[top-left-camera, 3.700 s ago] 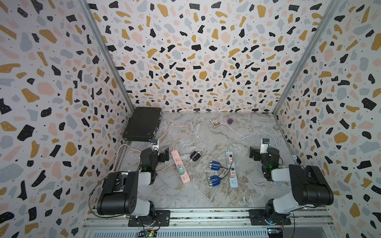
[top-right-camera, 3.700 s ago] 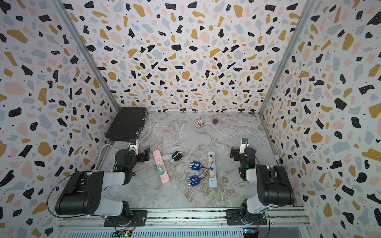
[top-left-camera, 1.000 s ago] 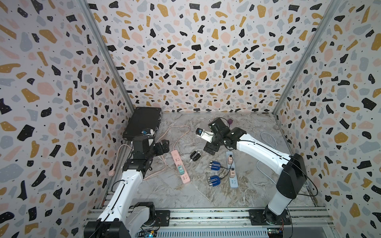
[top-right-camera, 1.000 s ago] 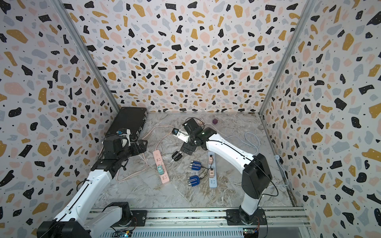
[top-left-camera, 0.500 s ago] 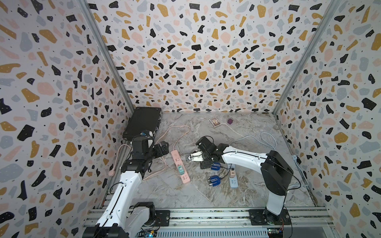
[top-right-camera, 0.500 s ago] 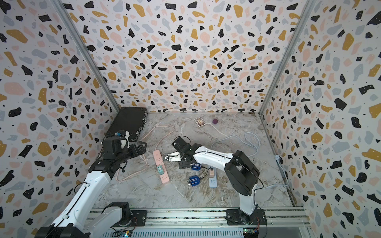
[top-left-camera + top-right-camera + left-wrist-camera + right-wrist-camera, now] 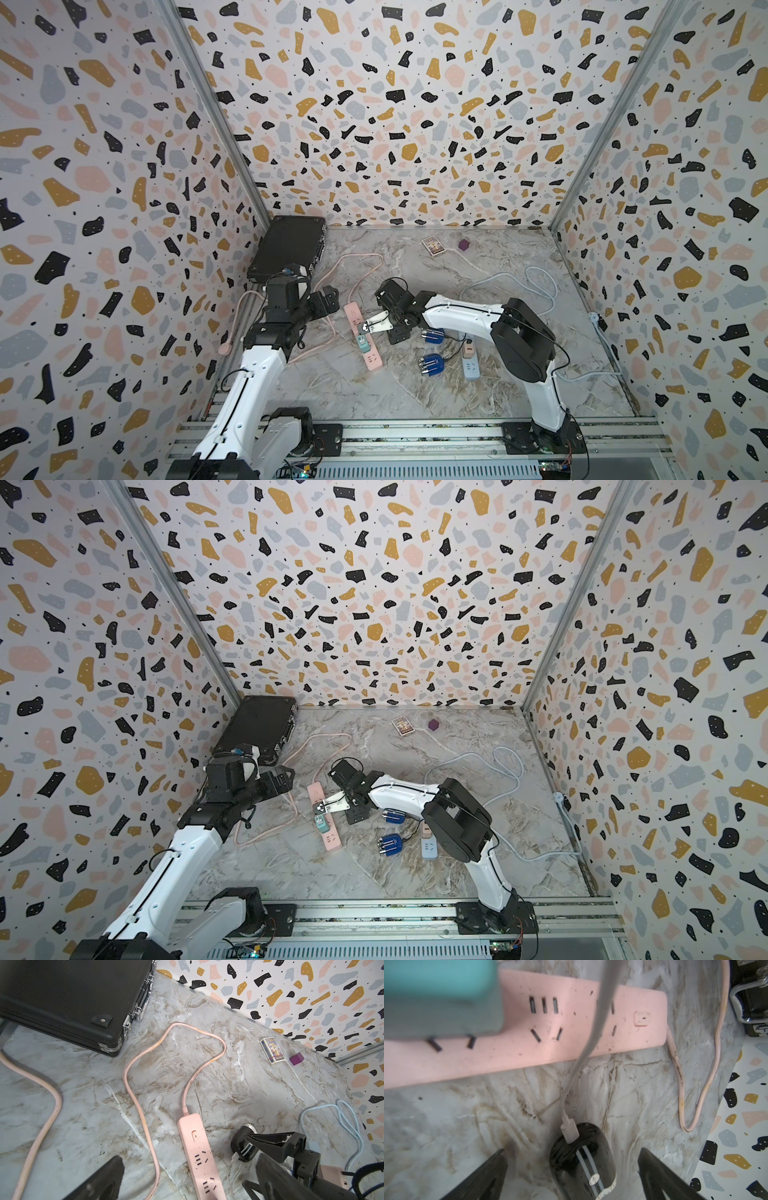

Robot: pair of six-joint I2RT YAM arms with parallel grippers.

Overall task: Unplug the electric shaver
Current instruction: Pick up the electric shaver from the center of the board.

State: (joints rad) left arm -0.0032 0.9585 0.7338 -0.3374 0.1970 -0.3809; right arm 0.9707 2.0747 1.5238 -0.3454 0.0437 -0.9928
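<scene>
A: Nearest the rail?
B: At four o'clock on the grey marbled desk (image 7: 353, 395), a pale blue power strip (image 7: 471, 365); just beside it, toward nine, two dark blue ribbed round gadgets (image 7: 431, 364).
A: Next back?
B: At nine o'clock, a long pink power strip (image 7: 362, 337), with a boxy teal adapter (image 7: 364, 343) plugged in.
A: And the thing to unplug?
B: Near the middle, a black cylindrical electric shaver (image 7: 583, 1163) with white stripes, just beside the pink strip, at its three o'clock; white cable (image 7: 569, 1129) plugged into its end, crossing over the strip.
A: And the right end effector (image 7: 572, 1151)?
B: Spread wide, straddling the shaver, touching neither side.
A: The left end effector (image 7: 189, 1157)?
B: Also wide apart, empty, hovering near the strip's switch end, toward ten.
A: Farthest?
B: At eleven, a black hard case (image 7: 289, 247) with metal latches; at twelve, a patterned card box (image 7: 433, 246) and a small purple cube (image 7: 464, 245).
</scene>
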